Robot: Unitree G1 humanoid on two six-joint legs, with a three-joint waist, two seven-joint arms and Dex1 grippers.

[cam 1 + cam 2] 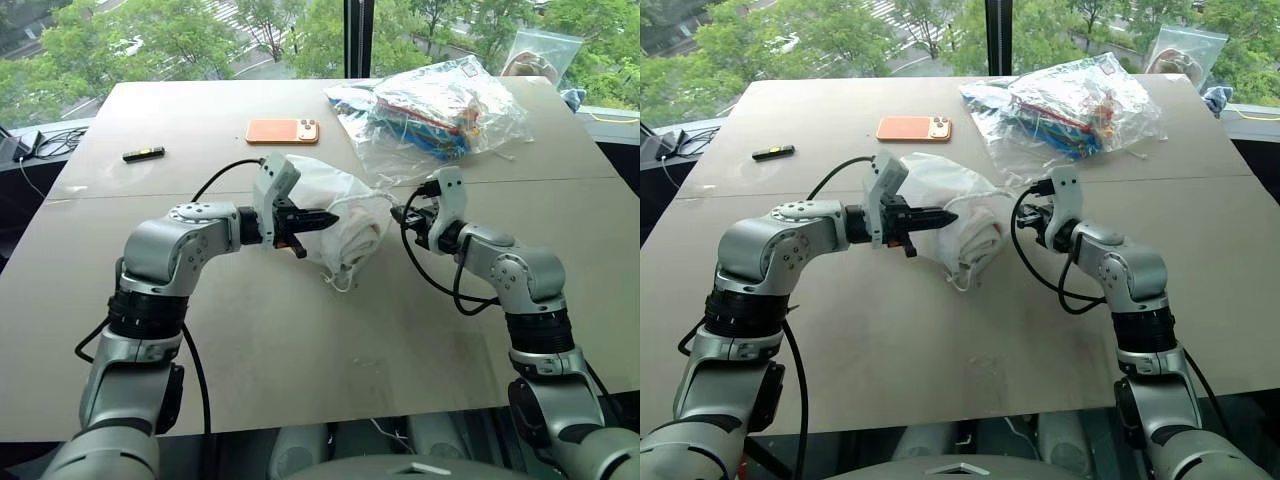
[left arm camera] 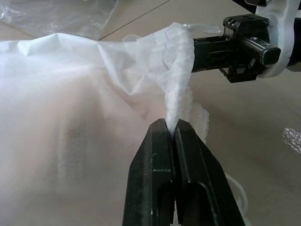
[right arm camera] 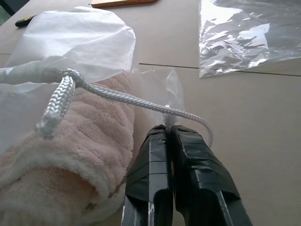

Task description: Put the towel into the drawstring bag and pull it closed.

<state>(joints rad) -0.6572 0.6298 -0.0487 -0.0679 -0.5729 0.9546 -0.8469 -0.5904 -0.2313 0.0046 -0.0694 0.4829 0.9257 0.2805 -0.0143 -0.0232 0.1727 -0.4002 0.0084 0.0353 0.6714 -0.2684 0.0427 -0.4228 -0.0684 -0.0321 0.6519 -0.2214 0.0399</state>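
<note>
Towel [image 3: 61, 160], rolled and cream-coloured, sits inside the mouth of the drawstring bag [image 1: 335, 215], which is held just above the middle of the table [image 1: 300, 350] between the two arms. In the right wrist view the roll's end bulges out of the bag's open rim, so by my reading the stuffing is nearly done but the mouth is not yet drawn shut.

The left gripper [image 1: 305, 220] is clamped on a pinched fold of the thin white bag fabric, its black fingers [image 2: 174, 155] pressed together with the cloth gathered up between them. The right gripper [image 1: 408, 216] has its fingers closed as well; a braided white cord [image 3: 141, 101] runs from a knot at the bag's rim across to their tips, along with a wisp of translucent fabric, so it appears to have hold of the cord.

The relation that matters: the bag lies between the claws, its mouth turned toward the right gripper, the left one anchoring the opposite side. The cord runs roughly along the line joining the two grippers. Closing probably calls for drawing the right hand away from the left along that line.

Behind, a clear plastic bag [image 1: 440, 110] of colourful items, an orange phone [image 1: 283, 131] and a small black stick [image 1: 143, 154] lie well apart.
</note>
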